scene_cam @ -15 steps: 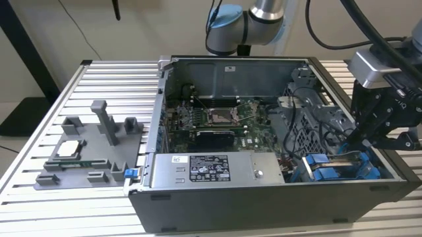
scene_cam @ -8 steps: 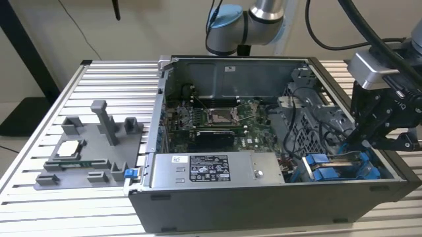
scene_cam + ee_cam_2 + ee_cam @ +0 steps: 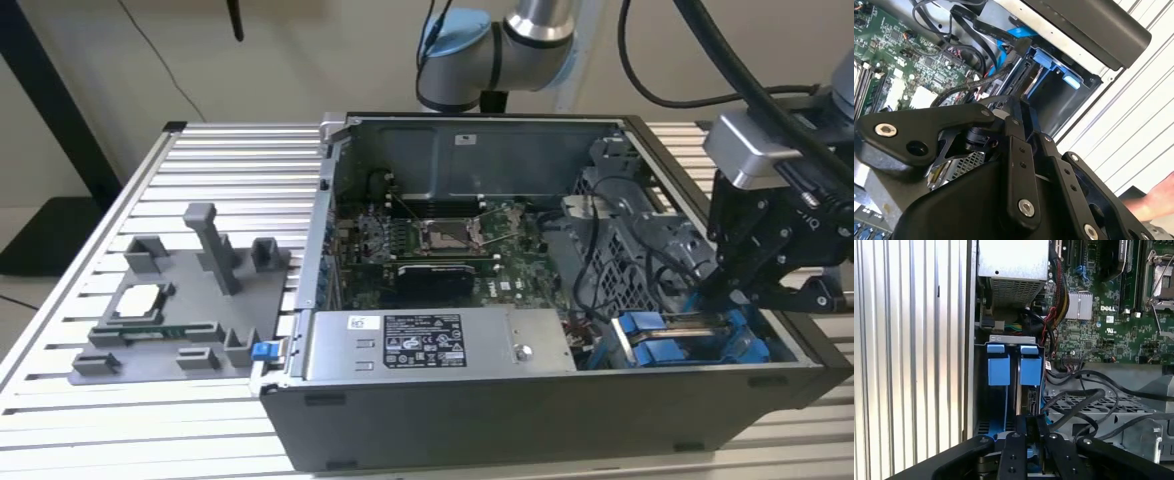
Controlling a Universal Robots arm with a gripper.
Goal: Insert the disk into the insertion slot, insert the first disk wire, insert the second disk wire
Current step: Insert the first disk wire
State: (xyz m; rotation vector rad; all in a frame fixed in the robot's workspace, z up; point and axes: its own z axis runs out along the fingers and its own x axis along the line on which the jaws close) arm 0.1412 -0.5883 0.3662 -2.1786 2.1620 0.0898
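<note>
**Open computer case on a ribbed table, 3 views.** The ribbed aluminium table [image 3: 160, 180] carries a grey computer case [image 3: 534, 430] with its side open. Toward the exterior view's left lies a grey fixture plate [image 3: 187, 310]. The robot arm [image 3: 521, 40] rises behind the case.

Inside the case are the green motherboard [image 3: 441, 250], also visible in the first wrist view [image 3: 1104, 325], and the grey labelled power-supply box [image 3: 427, 345] along the near wall. The metal drive cage [image 3: 641, 250] fills the corner at the exterior view's right.

The gripper [image 3: 727, 292] reaches down into this corner. In both wrist views its 2 fingers [image 3: 1021, 427] [image 3: 1015, 111] are drawn close together. Whether they pinch anything cannot be told.

The disk [image 3: 1030, 371] stands on edge, seated in the insertion slot [image 3: 1026, 392], directly ahead of the fingertips. A second blue tab [image 3: 998, 365] sits just beside it. Black cables [image 3: 1079, 400] loop over the cage, and a blue cable [image 3: 1009, 37] runs near the bay. A person's hand [image 3: 1154, 200] rests at the table edge.
</note>
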